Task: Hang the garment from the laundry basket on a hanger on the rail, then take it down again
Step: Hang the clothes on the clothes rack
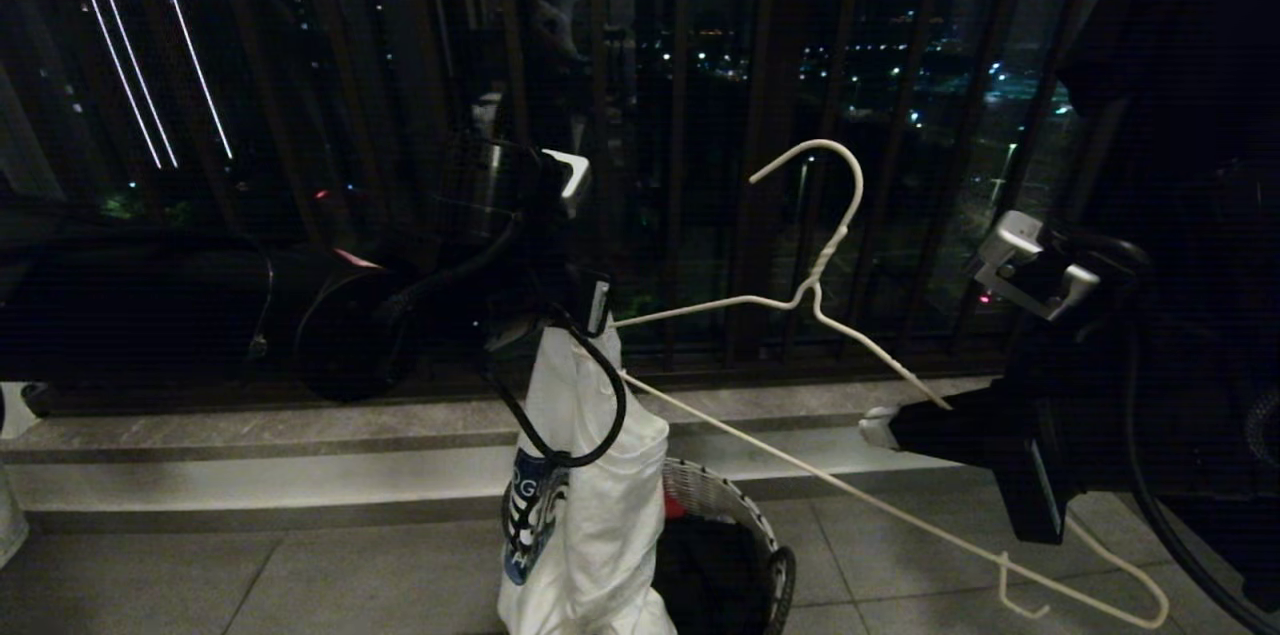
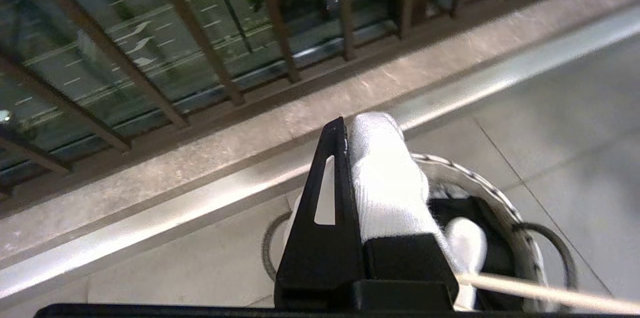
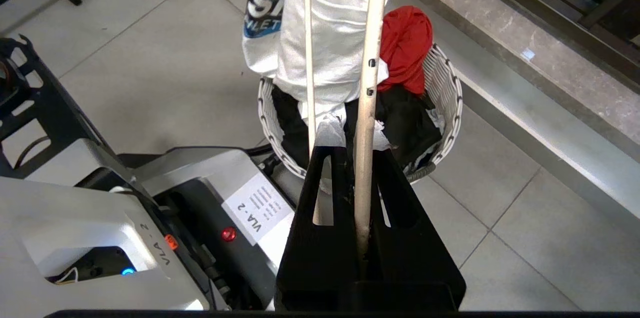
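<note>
In the head view, the left hand [image 1: 585, 310] is pinching a bunched fold of the T-shirt [image 1: 590, 475], which is hanging straight down below it with its blue graphic facing out. The basket [image 1: 745, 535] is sitting on the floor just under and behind the shirt. The right hand [image 1: 880, 427] is gripping one arm of the wire hanger [image 1: 815, 290], whose hook is pointing up between the two hands; the other arm is reaching toward the left hand.

In the left wrist view, the left hand [image 2: 347, 137] is clamping tight on white cloth [image 2: 387, 183], with the basket [image 2: 510, 213] right beneath it and a hanger wire [image 2: 545, 293] passing beside it.

In the right wrist view, the right hand [image 3: 357, 157] is closing narrowly on the hanger [image 3: 367, 107]. Beyond its fingertips the shirt [image 3: 330, 22] is dangling over the basket [image 3: 445, 92], which is holding a red cloth [image 3: 407, 42] and a black garment [image 3: 400, 117].
</note>
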### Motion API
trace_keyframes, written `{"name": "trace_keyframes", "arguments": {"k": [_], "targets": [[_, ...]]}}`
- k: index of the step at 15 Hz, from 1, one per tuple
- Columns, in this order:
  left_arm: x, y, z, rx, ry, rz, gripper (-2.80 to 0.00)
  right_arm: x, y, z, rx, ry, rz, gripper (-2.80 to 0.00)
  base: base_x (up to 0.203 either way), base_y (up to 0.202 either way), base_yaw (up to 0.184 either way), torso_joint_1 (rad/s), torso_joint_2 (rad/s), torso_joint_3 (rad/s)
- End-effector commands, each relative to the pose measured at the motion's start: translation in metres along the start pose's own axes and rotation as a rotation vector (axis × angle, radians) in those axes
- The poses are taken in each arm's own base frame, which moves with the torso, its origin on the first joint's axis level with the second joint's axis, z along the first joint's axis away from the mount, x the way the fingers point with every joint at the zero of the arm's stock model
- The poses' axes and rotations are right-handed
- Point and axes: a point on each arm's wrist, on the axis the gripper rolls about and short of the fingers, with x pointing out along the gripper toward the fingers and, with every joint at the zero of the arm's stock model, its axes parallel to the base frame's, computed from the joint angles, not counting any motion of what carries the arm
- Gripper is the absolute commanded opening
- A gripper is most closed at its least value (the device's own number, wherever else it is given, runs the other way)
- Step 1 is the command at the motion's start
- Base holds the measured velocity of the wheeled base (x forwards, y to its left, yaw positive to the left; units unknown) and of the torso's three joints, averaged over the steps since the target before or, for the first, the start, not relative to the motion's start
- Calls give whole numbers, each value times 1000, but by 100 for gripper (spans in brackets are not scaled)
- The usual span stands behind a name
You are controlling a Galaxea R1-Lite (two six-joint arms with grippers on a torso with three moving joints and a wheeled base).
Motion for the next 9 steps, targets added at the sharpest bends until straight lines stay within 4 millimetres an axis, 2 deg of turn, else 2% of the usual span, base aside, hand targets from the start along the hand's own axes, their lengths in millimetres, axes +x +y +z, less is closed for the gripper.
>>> {"name": "trace_keyframes", "arguments": {"k": [1, 6, 9], "targets": [[-2, -1, 1, 4, 2, -3, -280, 1, 0, 0, -1, 3, -2, -280, 0, 0, 0, 0, 0, 0], [-9, -19, -1, 17, 25, -49, -280, 3, -1, 0, -5, -9, -8, -280, 0, 0, 0, 0, 0, 0], [-11, -29, 1, 24, 18, -10, -280, 8, -3, 1, -5, -7, -34, -280, 0, 0, 0, 0, 0, 0]]}}
